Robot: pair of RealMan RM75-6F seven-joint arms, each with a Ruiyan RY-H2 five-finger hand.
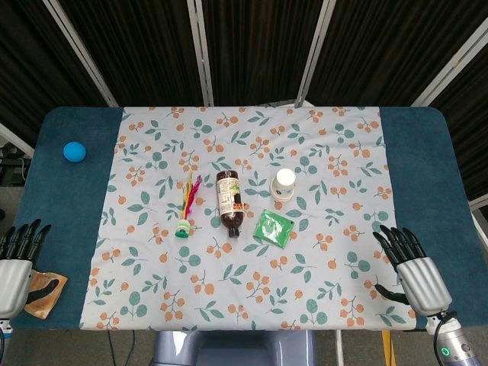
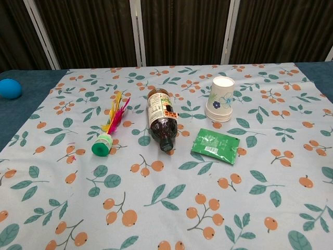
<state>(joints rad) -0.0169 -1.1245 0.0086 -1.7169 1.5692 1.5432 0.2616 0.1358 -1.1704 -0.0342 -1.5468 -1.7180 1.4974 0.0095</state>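
Now both robot hands [image 1: 17, 263] [image 1: 412, 267] splayed, raised

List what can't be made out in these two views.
- Chest view: both hands fall outside the frame; only the head view shows the left hand and right hand.
- Head view: brown object beside the left hand is partly covered by it; identity unclear.
- Both views: print on the bottle label and green packet is too small to read.
- Paper cup: stands upside down; inside hidden.
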